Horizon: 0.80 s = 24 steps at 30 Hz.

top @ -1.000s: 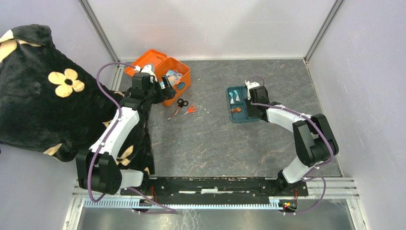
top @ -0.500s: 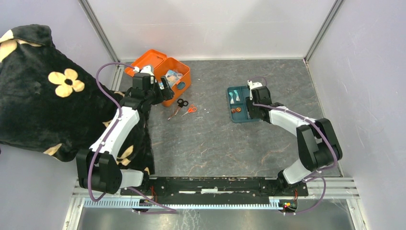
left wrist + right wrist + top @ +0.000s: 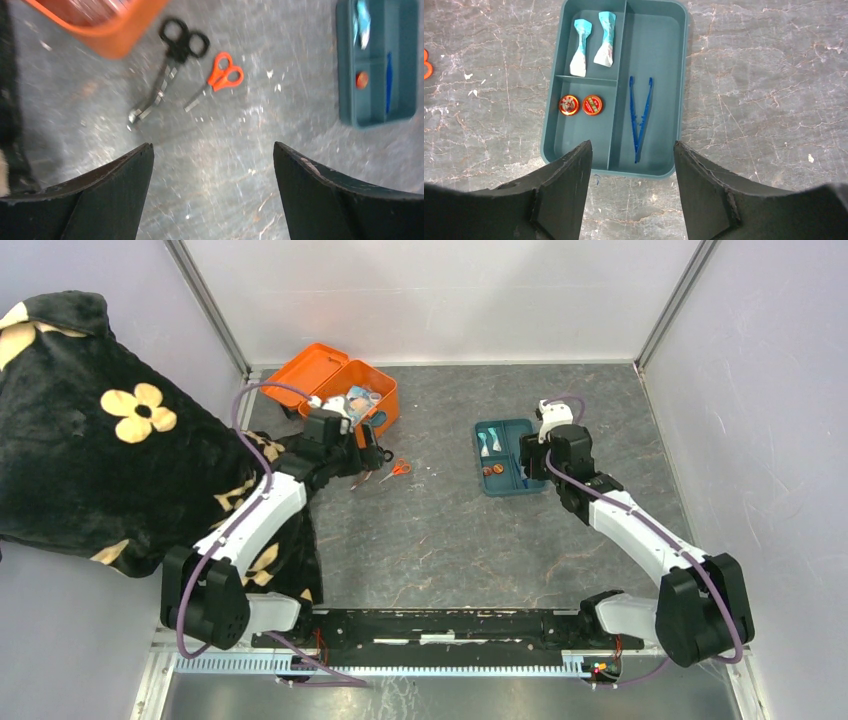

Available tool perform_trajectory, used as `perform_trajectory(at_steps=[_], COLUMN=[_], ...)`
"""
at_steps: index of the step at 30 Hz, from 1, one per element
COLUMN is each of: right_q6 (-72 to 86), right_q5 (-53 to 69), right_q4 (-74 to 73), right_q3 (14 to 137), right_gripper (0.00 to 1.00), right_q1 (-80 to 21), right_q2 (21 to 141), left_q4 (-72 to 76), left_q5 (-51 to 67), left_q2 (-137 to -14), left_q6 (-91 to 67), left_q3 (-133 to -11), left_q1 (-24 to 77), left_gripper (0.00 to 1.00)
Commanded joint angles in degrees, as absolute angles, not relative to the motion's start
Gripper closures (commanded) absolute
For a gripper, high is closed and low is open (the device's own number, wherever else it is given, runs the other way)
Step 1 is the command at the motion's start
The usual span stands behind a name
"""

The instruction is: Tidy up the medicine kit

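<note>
Left gripper (image 3: 212,147): jaws wide, empty, near black scissors (image 3: 170,75). Best: descend across shank (not handles), pinch centred, carry to medicine kit (image 3: 391,400). Right gripper (image 3: 631,145): jaws apart, empty, over tray (image 3: 659,50).

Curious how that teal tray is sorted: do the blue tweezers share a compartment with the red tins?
No: the blue tweezers lie alone in the long compartment, walled off from the red tins.

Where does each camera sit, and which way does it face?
Top external: above, behind the arm bases, looking down on the table; both arms show.
Left wrist: on the left arm, facing down at two scissors; left end effector's fingers show.
Right wrist: on the right arm, facing down on the tray; right end effector's fingers show.
Shared: all three see the tray.
</note>
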<state>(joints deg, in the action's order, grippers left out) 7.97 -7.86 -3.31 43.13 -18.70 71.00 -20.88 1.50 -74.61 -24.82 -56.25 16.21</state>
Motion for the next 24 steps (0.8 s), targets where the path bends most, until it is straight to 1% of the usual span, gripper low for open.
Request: perform_trajectory(at_steps=[1, 6, 9, 12, 17, 24], right_q6=[8.5, 10.3, 14.5, 16.6, 18.3, 16.8], right_q5=[-6.0, -5.0, -13.0, -17.8, -17.3, -11.1], right_q4=[-0.7, -0.4, -0.4, -0.4, -0.4, 1.8], right_q3=[40.9, 39.4, 38.9, 37.6, 36.3, 35.2], right_gripper=[0.32, 0.30, 0.25, 0.23, 0.21, 0.19], right_q1=[-18.6, -18.6, -18.6, -18.5, -18.6, -18.6], right_q2=[68.9, 67.3, 65.9, 64.0, 62.5, 61.5], left_q4=[-20.1, -17.6, -16.5, -15.6, -14.0, -14.4], left_q5=[-5.1, -6.4, -7.0, -7.6, -8.3, -13.3], left_q2=[-73.4, -75.3, -75.9, -76.2, -77.2, -78.2], left_q6=[-29.3, -32.4, -32.6, -33.1, -35.1, -37.8], left_q3=[-52.3, -49.8, -49.2, -49.1, -49.0, -50.2], left_q1=[24.0, 26.8, 26.9, 26.8, 26.8, 26.8], left_gripper=[0.06, 0.06, 0.05, 0.03, 0.02, 0.00])
